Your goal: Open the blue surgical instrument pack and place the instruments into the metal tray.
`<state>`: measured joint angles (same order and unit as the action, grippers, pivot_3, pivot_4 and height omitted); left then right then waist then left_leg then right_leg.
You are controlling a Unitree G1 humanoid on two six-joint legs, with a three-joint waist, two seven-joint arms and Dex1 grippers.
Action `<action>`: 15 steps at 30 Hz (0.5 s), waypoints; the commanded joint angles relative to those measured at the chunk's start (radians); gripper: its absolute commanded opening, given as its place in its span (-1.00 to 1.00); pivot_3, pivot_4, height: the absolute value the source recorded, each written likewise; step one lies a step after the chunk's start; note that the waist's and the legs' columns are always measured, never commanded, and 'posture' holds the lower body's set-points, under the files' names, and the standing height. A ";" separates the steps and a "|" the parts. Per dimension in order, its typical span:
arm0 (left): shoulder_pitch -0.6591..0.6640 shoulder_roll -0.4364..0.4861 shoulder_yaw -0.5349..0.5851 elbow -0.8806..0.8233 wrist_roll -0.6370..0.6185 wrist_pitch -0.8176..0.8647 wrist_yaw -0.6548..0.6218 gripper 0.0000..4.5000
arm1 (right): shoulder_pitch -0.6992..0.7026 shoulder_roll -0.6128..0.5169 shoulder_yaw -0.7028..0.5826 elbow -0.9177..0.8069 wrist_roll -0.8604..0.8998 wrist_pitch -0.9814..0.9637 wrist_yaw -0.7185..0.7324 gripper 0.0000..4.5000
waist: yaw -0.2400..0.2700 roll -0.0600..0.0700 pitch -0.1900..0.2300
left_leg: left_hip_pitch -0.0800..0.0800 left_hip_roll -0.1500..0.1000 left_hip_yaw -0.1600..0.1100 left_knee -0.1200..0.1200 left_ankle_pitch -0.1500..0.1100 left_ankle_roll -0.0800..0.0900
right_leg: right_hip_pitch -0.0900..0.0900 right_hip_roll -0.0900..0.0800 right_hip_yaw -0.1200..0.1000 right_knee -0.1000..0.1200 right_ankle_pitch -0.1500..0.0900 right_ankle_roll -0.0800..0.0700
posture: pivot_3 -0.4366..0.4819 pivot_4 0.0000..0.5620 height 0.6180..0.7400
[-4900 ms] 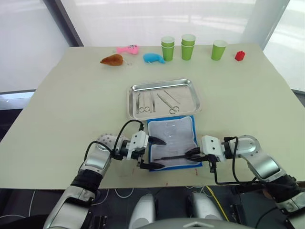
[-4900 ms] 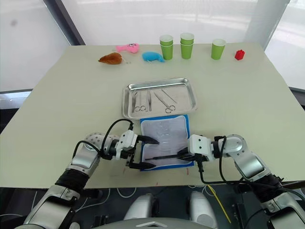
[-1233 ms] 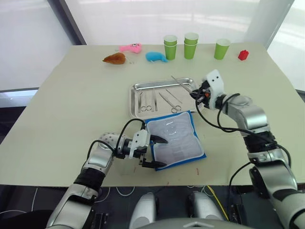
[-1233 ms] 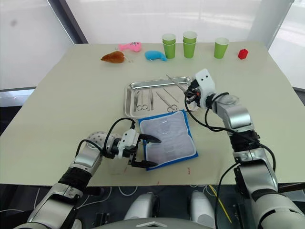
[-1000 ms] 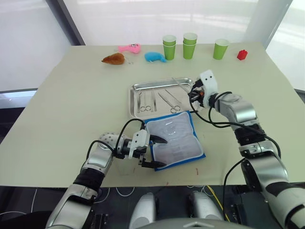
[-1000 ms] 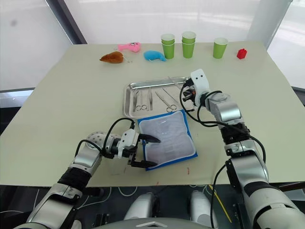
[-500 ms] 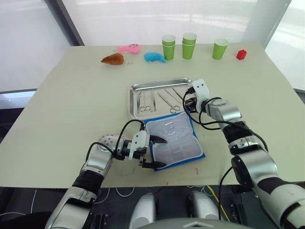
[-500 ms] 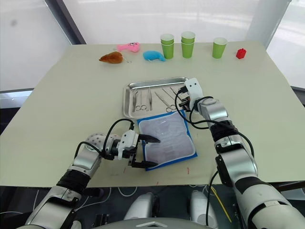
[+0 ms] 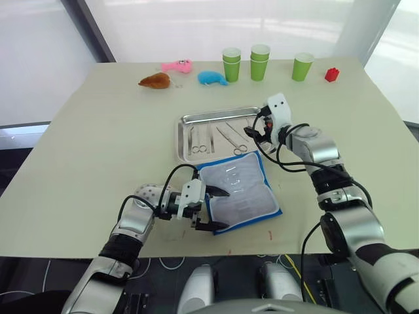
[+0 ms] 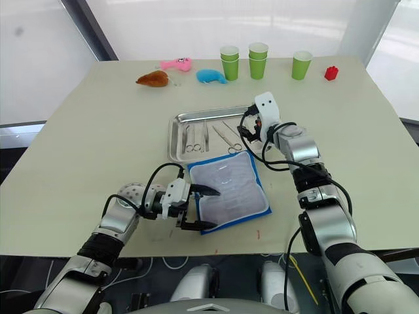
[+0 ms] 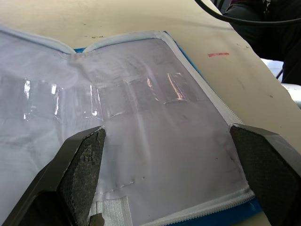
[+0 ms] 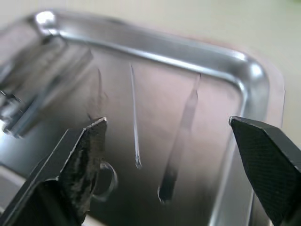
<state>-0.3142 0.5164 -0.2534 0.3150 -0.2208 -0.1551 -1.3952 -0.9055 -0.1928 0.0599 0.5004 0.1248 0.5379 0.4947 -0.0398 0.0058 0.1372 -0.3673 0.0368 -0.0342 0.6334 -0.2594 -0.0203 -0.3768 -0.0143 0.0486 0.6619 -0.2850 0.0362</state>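
The left gripper (image 9: 215, 209), black fingers spread wide, straddles the left edge of the opened bright-blue fabric instrument pack (image 9: 243, 194), white lining up, near the table's front edge. Just beyond it lies the shallow stainless-steel tray (image 9: 186, 139) holding thin silver instruments (image 9: 230, 137). The right gripper (image 9: 251, 133), jaws wide apart and empty, hovers over the tray's right end, partly hiding that corner.

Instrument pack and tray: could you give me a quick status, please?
Left gripper open at the open blue pack. Right gripper open over the metal tray. Instruments in tray. Nothing obstructing.
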 commanded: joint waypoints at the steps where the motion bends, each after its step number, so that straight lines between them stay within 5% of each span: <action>1: 0.059 0.003 -0.058 0.078 0.053 0.084 0.004 1.00 | 0.039 -0.034 -0.040 -0.134 0.038 -0.073 0.045 0.99 | 0.000 0.000 0.000 | -0.001 0.000 0.000 0.000 0.000 0.000 | 0.000 0.000 0.000 0.000 0.000 0.000 | -0.05 -0.47 1.00; 15: 0.055 0.068 0.088 -0.247 -0.127 0.234 0.037 1.00 | 0.391 -0.206 -0.177 -0.491 0.256 -0.190 0.298 0.99 | -0.003 -0.007 0.019 | -0.019 0.000 0.000 0.000 0.000 0.000 | -0.018 0.001 0.000 0.001 0.003 -0.004 | -0.05 -0.47 1.00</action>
<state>-0.2678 0.5709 -0.2005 0.1253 -0.3113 0.0373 -1.3740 -0.5197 -0.3877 -0.0815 0.0759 0.3358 0.3737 0.7671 -0.0432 -0.0012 0.1566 -0.3869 0.0374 -0.0346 0.6337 -0.2594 -0.0203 -0.3964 -0.0136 0.0485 0.6628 -0.2823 0.0320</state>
